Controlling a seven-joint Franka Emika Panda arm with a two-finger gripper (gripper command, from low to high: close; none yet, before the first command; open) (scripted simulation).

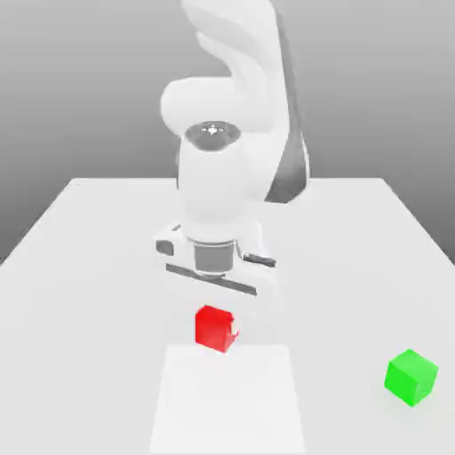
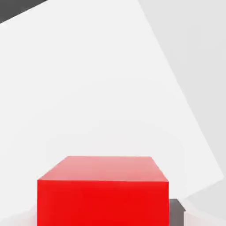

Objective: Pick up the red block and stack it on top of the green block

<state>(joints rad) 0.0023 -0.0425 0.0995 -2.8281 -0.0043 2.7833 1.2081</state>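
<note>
**Red cube caught under the arm's hand, green cube far to the side**

In the exterior view the white robot arm [image 1: 227,169] stands in front of the camera and its wrist is in plain view. The tool [image 1: 216,322] is mostly hidden: its fingers go down behind the small red cube [image 1: 214,327], and only a light sliver [image 1: 233,335] shows at the cube's edge toward the exterior view's right. The top of the arm is cut off by the picture's border.

The exterior view gives the whole layout. The red cube sits directly below the hand, near the middle of the white counter [image 1: 80,267], and the small green cube [image 1: 411,376] rests on the counter well apart, toward the exterior view's right. A paler rectangular patch [image 1: 227,400] lies on the counter just in front of the red cube.

The hand view shows the red cube [image 2: 102,196] very close, with its top face and one side face, and its lower part is cut by the border. The counter surface [image 2: 97,88] spreads behind it.

The tool is pressed together on the red cube, which lies between its fingers. Whether the cube touches the counter I cannot tell.
</note>
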